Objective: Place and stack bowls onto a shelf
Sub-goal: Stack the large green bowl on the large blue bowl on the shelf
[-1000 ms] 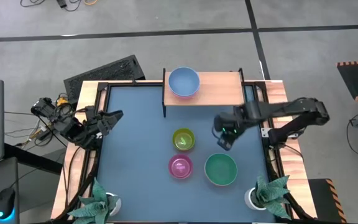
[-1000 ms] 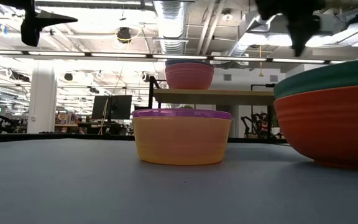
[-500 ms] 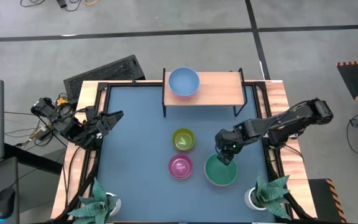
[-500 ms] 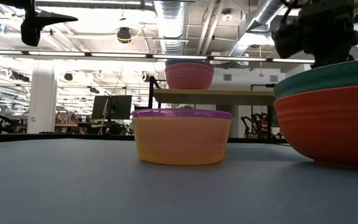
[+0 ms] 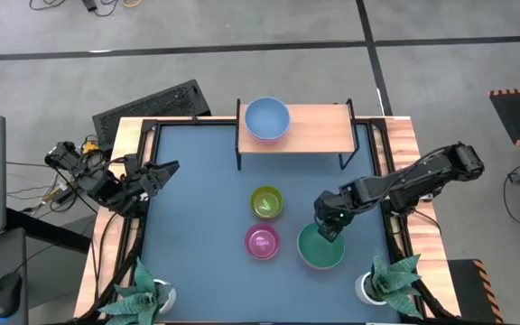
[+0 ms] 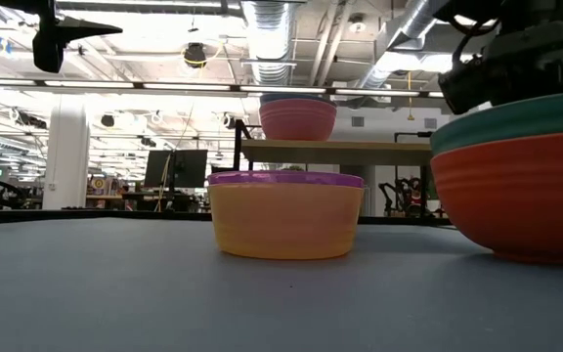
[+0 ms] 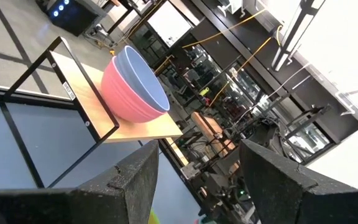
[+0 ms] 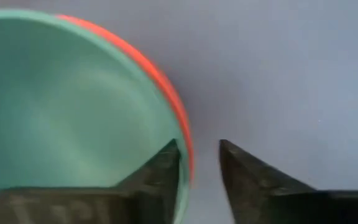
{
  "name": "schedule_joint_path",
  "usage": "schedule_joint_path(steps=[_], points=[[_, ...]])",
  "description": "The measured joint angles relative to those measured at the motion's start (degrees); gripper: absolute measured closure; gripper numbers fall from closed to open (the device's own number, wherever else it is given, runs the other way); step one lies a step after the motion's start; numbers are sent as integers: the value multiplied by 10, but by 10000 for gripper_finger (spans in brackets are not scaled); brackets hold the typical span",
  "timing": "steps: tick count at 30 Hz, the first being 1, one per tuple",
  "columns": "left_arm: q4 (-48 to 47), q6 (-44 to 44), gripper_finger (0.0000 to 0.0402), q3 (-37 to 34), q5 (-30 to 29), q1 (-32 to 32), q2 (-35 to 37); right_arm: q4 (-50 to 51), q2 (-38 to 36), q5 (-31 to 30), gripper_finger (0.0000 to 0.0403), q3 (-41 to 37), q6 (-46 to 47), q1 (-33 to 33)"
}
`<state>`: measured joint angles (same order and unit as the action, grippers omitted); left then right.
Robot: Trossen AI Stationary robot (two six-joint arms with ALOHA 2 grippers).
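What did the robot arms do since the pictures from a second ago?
The right gripper moved from near the shelf toward the table's front and came down onto the green bowl's rim, one finger inside, one outside. It hasn't closed on it yet. The left gripper stayed at the table's left edge, and none of the bowls moved.

On the worktop (image 5: 197,199), the shelf (image 5: 319,128) stands at the far edge with two nested bowls at its left end. Bowls sit in three places nearer than the shelf, two plant pots (image 5: 156,296) (image 5: 368,289) at the near corners.
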<state>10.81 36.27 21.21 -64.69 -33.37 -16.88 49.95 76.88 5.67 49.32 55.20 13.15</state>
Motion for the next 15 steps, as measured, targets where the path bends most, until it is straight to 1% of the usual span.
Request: schedule_joint_path(steps=[3,4,10,15], points=[[0,0,193,0,0,0,0,1,0,1,356,0,-2,-2],[0,0,193,0,-1,0,0,3,0,0,373,0,0,-2],[0,0,193,0,-1,0,0,3,-3,3,373,0,5,-8],[0,0,193,0,-1,0,0,14,-28,5,373,10,4,-35]])
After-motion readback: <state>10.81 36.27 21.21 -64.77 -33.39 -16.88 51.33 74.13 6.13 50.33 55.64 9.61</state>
